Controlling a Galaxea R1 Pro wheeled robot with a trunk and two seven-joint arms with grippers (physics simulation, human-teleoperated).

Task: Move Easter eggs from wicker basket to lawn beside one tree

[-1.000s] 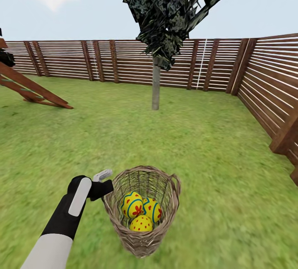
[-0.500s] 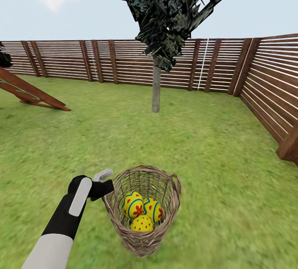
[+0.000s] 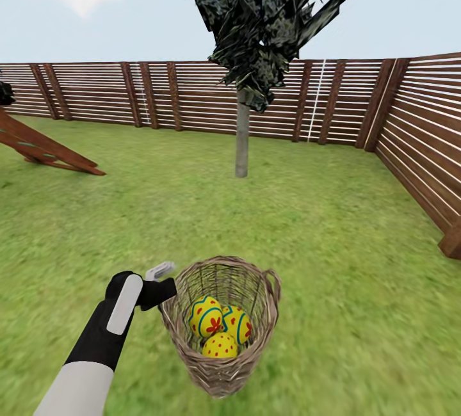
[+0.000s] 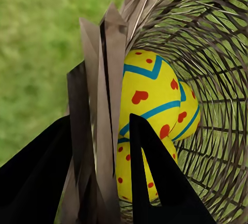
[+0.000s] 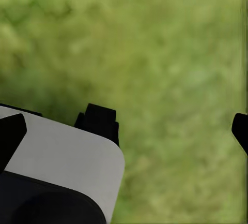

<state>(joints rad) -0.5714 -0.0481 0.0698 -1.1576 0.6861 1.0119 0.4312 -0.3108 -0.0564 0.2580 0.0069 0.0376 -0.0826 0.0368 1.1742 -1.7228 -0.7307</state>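
The wicker basket (image 3: 221,365) hangs low in front of me over the lawn (image 3: 333,243), and three Easter eggs (image 3: 206,317) lie in its bottom. My left gripper (image 3: 163,288) is shut on the basket's rim. In the left wrist view its black fingers (image 4: 155,177) straddle the woven wall (image 4: 106,79), with a yellow egg (image 4: 147,94) just inside. The tree (image 3: 242,141), with a pale grey trunk, stands ahead near the fence. My right gripper (image 5: 170,128) is open over grass, with nothing between its fingers.
A brown slatted fence (image 3: 416,128) closes the lawn at the back and along the right. A slanted wooden frame (image 3: 45,147) rests on the grass at the far left. Open grass lies between me and the tree.
The whole view has shifted: the tree and the fence stand slightly nearer and the wooden frame has slid left. The basket and left gripper keep their place in the view.
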